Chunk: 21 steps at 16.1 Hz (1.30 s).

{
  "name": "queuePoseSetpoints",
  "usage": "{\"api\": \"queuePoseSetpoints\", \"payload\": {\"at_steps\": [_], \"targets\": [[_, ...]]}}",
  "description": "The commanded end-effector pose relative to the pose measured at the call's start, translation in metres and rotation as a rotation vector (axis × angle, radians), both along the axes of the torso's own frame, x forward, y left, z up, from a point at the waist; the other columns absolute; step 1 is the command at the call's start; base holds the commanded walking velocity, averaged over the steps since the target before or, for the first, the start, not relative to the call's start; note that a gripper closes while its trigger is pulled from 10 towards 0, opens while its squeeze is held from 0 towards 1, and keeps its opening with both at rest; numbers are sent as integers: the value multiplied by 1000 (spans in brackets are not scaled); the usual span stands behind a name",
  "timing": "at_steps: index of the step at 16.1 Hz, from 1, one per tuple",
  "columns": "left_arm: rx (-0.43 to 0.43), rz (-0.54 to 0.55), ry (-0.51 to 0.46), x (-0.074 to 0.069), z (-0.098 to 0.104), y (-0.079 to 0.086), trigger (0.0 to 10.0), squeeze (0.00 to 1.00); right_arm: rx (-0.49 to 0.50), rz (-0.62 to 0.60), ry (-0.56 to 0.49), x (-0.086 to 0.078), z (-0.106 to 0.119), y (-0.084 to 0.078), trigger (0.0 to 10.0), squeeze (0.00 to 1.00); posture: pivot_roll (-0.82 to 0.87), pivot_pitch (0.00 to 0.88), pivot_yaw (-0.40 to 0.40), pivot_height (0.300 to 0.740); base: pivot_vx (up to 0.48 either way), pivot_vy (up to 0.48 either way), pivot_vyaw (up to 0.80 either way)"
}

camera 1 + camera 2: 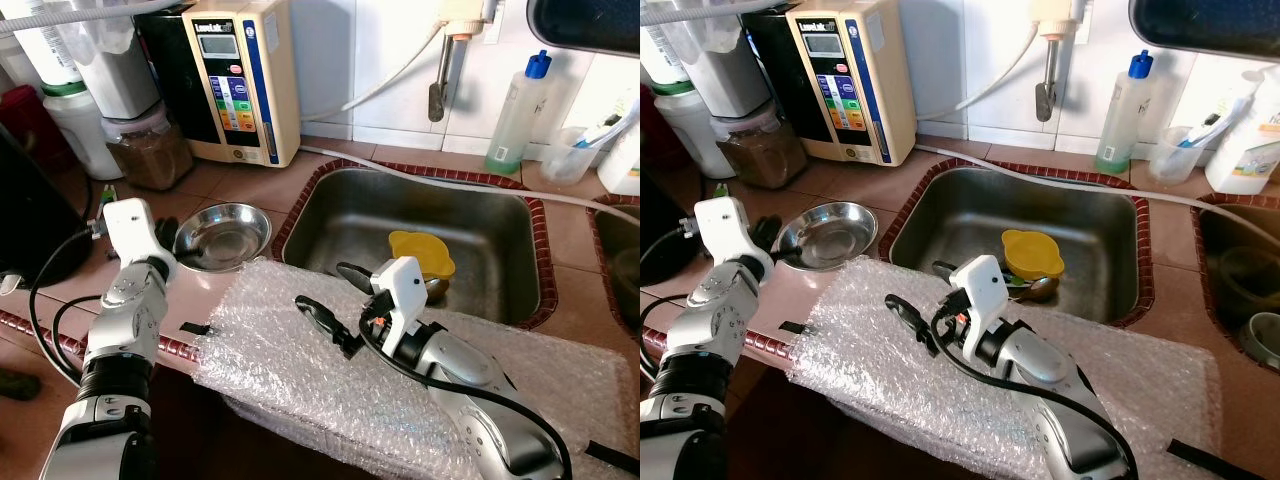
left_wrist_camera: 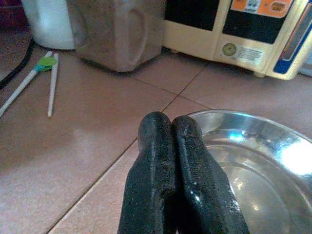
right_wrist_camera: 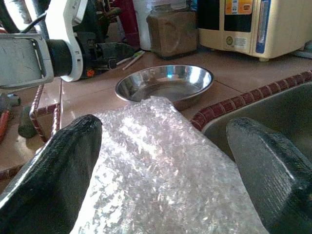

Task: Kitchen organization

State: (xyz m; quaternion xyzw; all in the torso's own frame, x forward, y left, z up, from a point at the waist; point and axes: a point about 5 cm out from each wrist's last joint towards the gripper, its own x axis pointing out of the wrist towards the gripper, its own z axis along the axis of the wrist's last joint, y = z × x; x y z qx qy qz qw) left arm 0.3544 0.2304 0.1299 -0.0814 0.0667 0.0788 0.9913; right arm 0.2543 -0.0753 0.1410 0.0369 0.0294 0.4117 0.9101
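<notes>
Nearest the robot, a sheet of bubble wrap (image 1: 400, 390) lies over the front edge of the counter (image 1: 250, 185) and overlaps the near rim of the sink (image 1: 430, 230). The right hand (image 1: 335, 300) hovers just above this sheet with its two black fingers spread wide, holding nothing. To its left, the left hand (image 2: 183, 180) has its fingers pressed together, empty, with the tips at the near rim of the steel bowl (image 1: 222, 236).

The step in hand appears to be collecting the bowl. To do it well, the left hand's fingers should part first, then straddle the thin rim and close firmly, since polished steel is likely to slip. The right hand is better placed for the yellow cup (image 1: 421, 253) in the sink basin, with what looks like a spoon (image 1: 1040, 287) beside it.

Farther back stand a jar of brown powder (image 1: 150, 150), a cream-coloured water appliance (image 1: 240, 80) and a soap bottle (image 1: 515, 115).

What the bubble wrap covers cannot be told. The second basin at the right is cut off by the frame edge, and its contents are unclear.
</notes>
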Motion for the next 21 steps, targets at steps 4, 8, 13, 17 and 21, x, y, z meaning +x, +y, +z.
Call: {"api": "queuePoseSetpoints", "payload": {"at_steps": [4, 8, 13, 17, 21], "targets": [[-75, 37, -24, -2, 1, 7, 10000, 1000, -4, -3, -19, 2, 2, 0, 10000, 0, -141, 0, 92, 740, 0, 0, 0], [-115, 65, 1, 3, 3, 6, 10000, 1000, -8, -1, -23, 3, 2, 0, 10000, 0, -142, 0, 92, 740, 0, 0, 0], [-241, 36, 127, 12, -8, -6, 10000, 1000, -7, -7, -25, 4, 1, 1, 10000, 0, -148, 0, 100, 740, 0, 0, 0], [-261, 77, 185, 10, -18, -4, 10000, 1000, 0, -15, -23, 2, 0, 2, 10000, 0, -153, 0, 109, 740, 0, 0, 0], [-220, 101, 90, 15, -1, 5, 10000, 1000, 4, -15, -24, 3, 0, 3, 10000, 0, -149, 0, 110, 740, 0, 0, 0]]}}
